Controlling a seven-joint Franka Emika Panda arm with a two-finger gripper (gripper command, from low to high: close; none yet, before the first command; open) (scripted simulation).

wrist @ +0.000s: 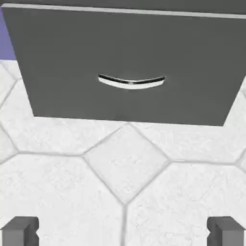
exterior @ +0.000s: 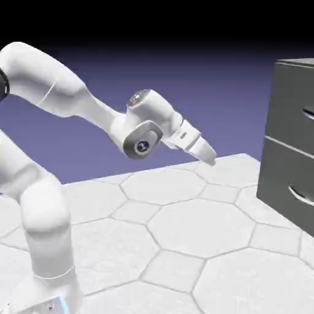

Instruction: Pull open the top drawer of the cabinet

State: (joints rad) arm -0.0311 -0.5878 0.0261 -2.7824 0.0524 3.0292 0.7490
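Had the hand (exterior: 208, 159) wide open above the tiled bench (exterior: 202, 224), tilted down and forward. Faced the cabinet (exterior: 299, 61), well apart from it. Had the lower drawer ahead of the hand and shut, with its curved silver handle (exterior: 310, 114) beyond the fingertips (wrist: 21, 230). Saw the top drawer ahead too, above the lower one, likewise shut.

The exterior camera looks sideways across the tabletop (exterior: 202, 224); the hand camera faces the lower drawer (wrist: 72, 67) closely, which both share
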